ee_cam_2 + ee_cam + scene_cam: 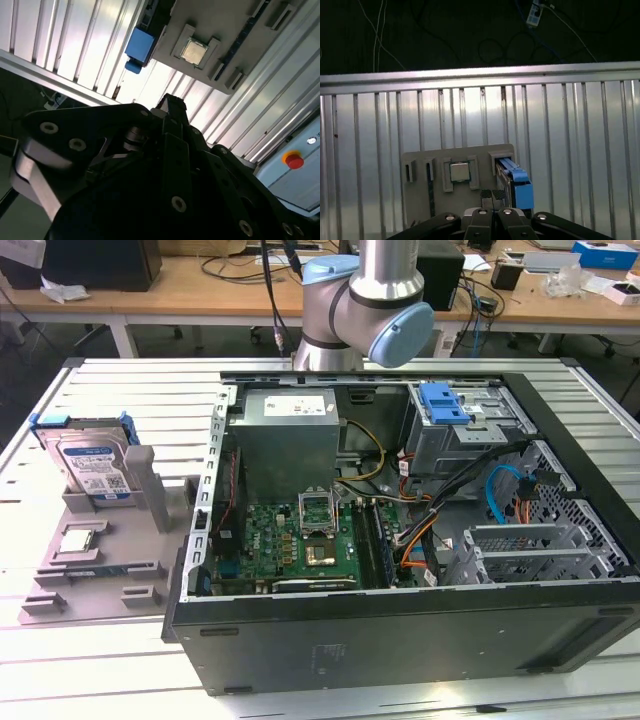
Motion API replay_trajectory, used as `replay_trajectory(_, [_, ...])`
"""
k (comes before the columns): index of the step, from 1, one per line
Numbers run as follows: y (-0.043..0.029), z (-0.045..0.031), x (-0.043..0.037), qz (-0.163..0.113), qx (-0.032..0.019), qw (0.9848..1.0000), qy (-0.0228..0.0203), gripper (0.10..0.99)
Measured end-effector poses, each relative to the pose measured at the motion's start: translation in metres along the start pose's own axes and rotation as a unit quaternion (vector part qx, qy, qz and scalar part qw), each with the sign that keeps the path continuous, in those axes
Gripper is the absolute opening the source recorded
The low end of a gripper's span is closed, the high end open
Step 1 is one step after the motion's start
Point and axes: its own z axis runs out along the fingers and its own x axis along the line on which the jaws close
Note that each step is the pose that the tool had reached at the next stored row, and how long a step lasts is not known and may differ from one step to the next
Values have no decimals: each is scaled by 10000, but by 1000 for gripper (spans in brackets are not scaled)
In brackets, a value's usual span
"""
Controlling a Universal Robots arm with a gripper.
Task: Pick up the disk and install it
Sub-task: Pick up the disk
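First wrist view: gripper [492,196], black jaws pressed together, empty. Disk [512,179] lies below it, offset sideways from its tip, standing on edge in a grey plastic holder [420,157]. Rigid metal slab, likely weighty and shock-sensitive, with smooth faces and a blue plastic carrier. Suggested hold: across the flat faces.

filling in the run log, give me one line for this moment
phase: pre-grasp | disk: upright in grey holder, not grasped | gripper: shut, empty, clear of disk
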Motion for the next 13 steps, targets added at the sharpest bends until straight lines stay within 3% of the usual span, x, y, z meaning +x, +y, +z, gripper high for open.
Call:
replay_trajectory(3, [0,0,0,-132,-3,9999,6,106])
replay_trajectory(11, [0,0,0,-155,-4,9999,7,114])
replay_trajectory(13, [0,0,0,-158,-4,9999,7,231])
